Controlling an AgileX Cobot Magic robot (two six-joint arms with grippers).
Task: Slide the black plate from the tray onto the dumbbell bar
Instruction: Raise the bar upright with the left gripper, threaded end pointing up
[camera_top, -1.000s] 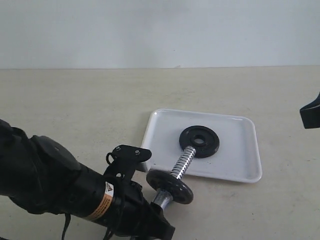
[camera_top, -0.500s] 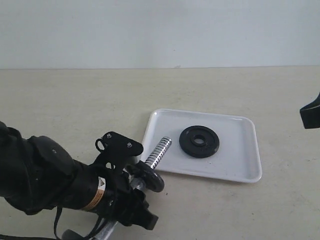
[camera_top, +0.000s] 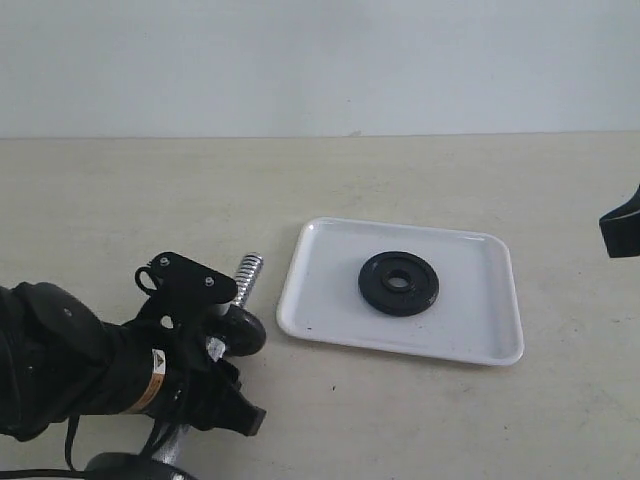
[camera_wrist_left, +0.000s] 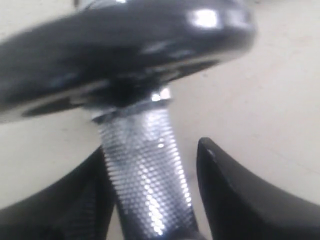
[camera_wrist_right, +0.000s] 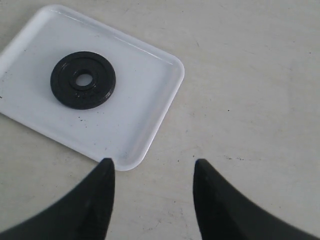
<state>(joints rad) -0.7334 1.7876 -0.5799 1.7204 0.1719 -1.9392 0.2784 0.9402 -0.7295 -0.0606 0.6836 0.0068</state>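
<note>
Warning-triangle sticker (camera_top: 152, 369) on the left arm (camera_top: 70, 365) (lettering illegible)

The black plate (camera_top: 399, 283) lies in the tray (camera_top: 470, 312), dumbbell bar (camera_top: 247, 272) leftward.

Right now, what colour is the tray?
The tray is plain white, best seen in the right wrist view.

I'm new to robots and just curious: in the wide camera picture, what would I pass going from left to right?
Black robot arm → metal bar it holds → white tray → other arm's claw.
</note>
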